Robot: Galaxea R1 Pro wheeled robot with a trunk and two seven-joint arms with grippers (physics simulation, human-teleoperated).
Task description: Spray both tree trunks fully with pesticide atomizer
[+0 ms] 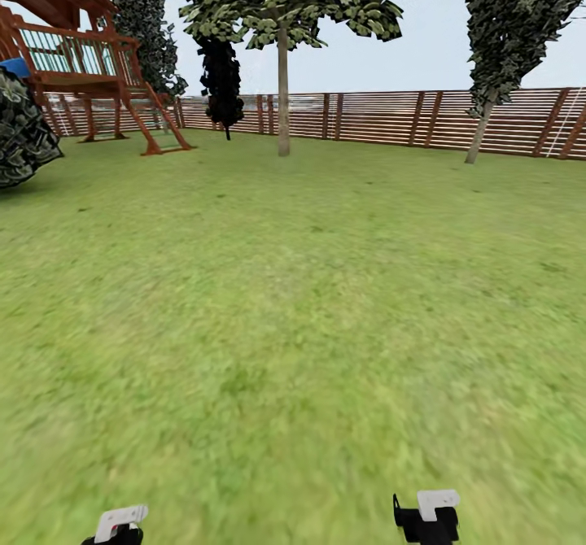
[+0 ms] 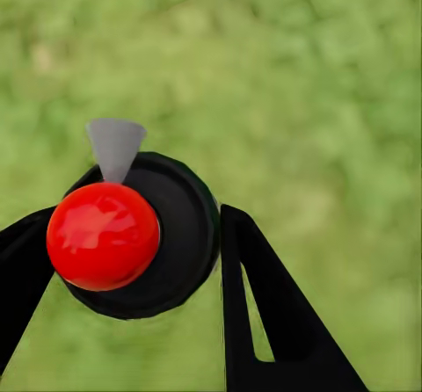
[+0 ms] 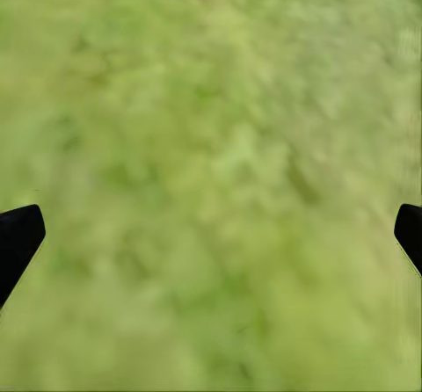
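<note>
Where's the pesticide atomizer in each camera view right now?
Head view: I can't make it out; the left pincer that holds it peeks in at the bottom-left edge.
Left wrist view: the atomizer, with its red knob, black round body and grey nozzle, sits between the pincer's fingers.
Right wrist view: the open right pincer is over bare grass.
Shared landmark: the green lawn.

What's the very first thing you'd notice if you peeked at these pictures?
The shiny red ball top of the pesticide atomizer, sitting between the left gripper's black fingers over the grass. Next, the tall tree with its pale bare trunk standing far across the lawn by the brown fence. A red-brown wooden play tower stands at the far left.
</note>
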